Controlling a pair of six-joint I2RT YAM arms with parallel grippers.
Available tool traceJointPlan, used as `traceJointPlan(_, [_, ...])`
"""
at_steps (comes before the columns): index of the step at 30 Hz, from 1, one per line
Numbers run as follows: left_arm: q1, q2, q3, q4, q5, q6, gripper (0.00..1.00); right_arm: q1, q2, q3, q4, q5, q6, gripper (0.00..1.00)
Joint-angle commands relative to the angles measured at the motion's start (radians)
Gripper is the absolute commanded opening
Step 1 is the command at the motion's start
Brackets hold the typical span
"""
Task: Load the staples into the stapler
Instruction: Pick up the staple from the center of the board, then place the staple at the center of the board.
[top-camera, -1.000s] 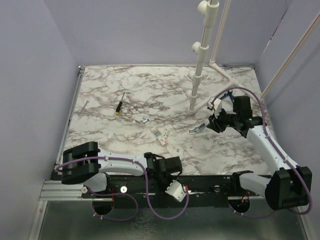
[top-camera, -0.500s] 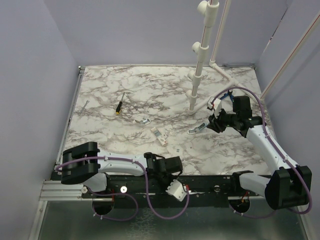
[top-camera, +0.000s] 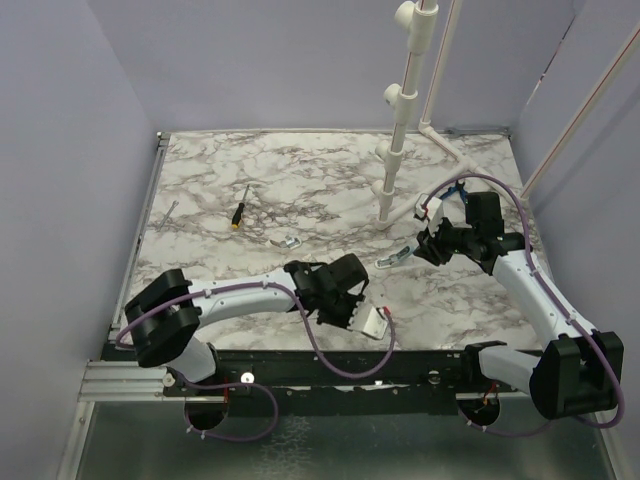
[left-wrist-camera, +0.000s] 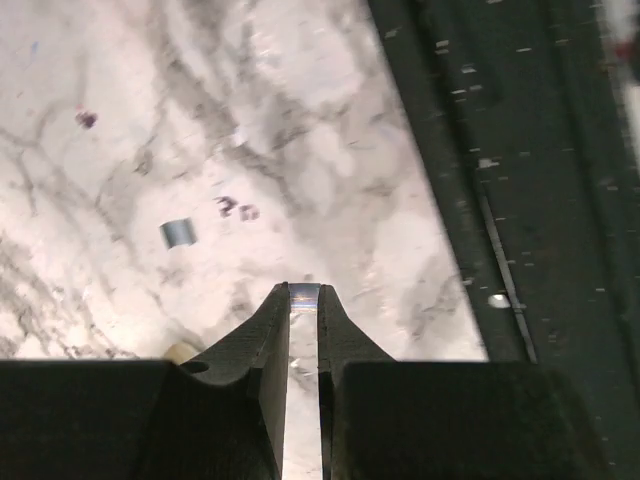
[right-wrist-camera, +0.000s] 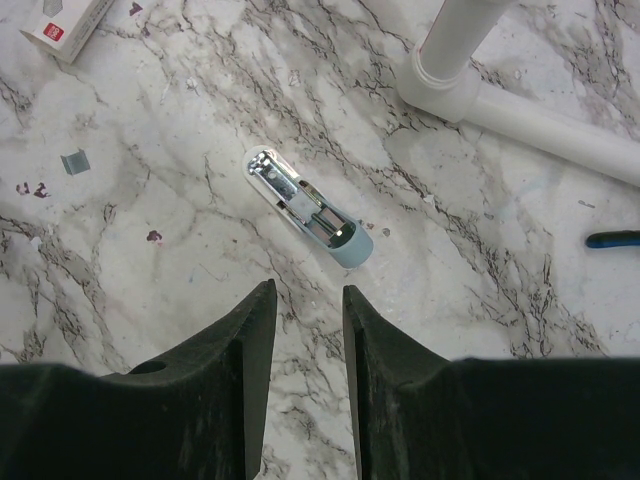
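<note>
The stapler (right-wrist-camera: 310, 208), white with a light blue end, lies opened up on the marble table (right-wrist-camera: 150, 300), just ahead of my right gripper (right-wrist-camera: 308, 295), which is open and empty. From above, the stapler (top-camera: 392, 259) sits just left of that right gripper (top-camera: 428, 247). My left gripper (left-wrist-camera: 303, 297) is shut on the staples (left-wrist-camera: 303, 294), a thin silvery strip pinched between the fingertips just above the table. In the top view the left gripper (top-camera: 338, 305) hovers near the table's front edge; the strip itself is too small to make out there.
A short loose bit of staples (left-wrist-camera: 178, 233) lies on the marble left of the left fingertips. A white box (right-wrist-camera: 75, 25), a white pipe stand (top-camera: 395, 150), a blue plier handle (right-wrist-camera: 612, 239), a yellow-tipped screwdriver (top-camera: 239, 214) and a small metal piece (top-camera: 288, 241) lie around. The black rail (left-wrist-camera: 520, 150) borders the near edge.
My left arm has swung from over the black front rail onto the table, now covering the white box in the top view. The right arm and the stapler have not moved.
</note>
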Motion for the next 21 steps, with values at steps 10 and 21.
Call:
traceJointPlan(10, [0.13, 0.252, 0.143, 0.008, 0.047, 0.017, 0.18, 0.004, -0.001, -0.014, 0.008, 0.018, -0.017, 0.37])
traceJointPlan(21, [0.158, 0.233, 0.107, 0.021, 0.076, 0.016, 0.47, 0.004, -0.001, -0.017, 0.007, 0.022, -0.024, 0.37])
